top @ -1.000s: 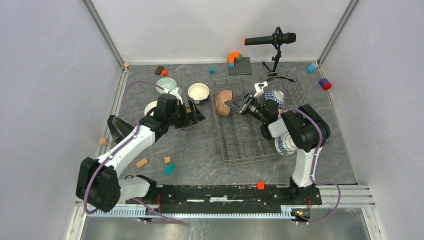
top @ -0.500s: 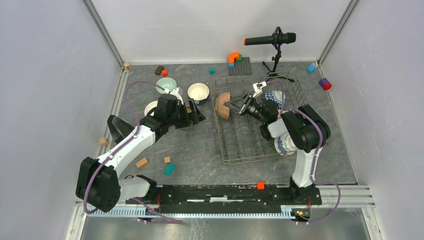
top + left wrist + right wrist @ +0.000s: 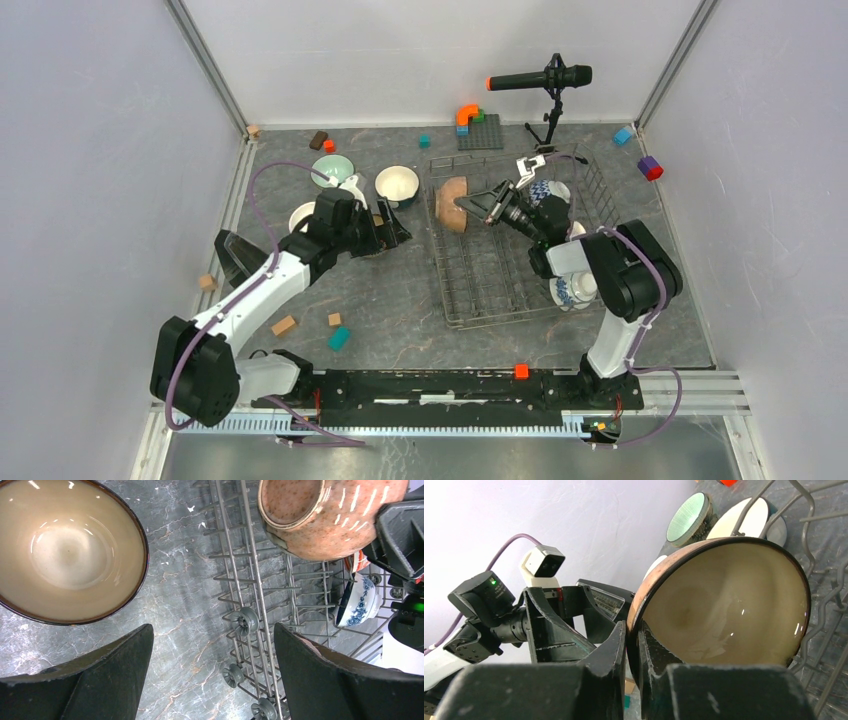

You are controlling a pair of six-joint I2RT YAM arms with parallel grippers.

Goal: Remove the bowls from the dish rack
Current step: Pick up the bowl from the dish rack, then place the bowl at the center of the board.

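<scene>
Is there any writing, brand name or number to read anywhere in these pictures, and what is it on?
No text can be read in any view.
Faint white print on the black motor box: too small and blurred to read.
The brown speckled bowl and the blue-and-white bowl: glaze and pattern only, no words.

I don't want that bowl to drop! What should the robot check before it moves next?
1. The right pincer is shut on the rim of the brown speckled bowl: ok.
2. Bowl clear of the dish rack tines: cannot tell.
3. The left pincer is open: ok.
4. Spot on the table beside the rack free: probably not ok; the left pincer hovers there, near a dark-rimmed cream bowl.
5. Rack emptied: not ok; a blue-white bowl is inside.
</scene>
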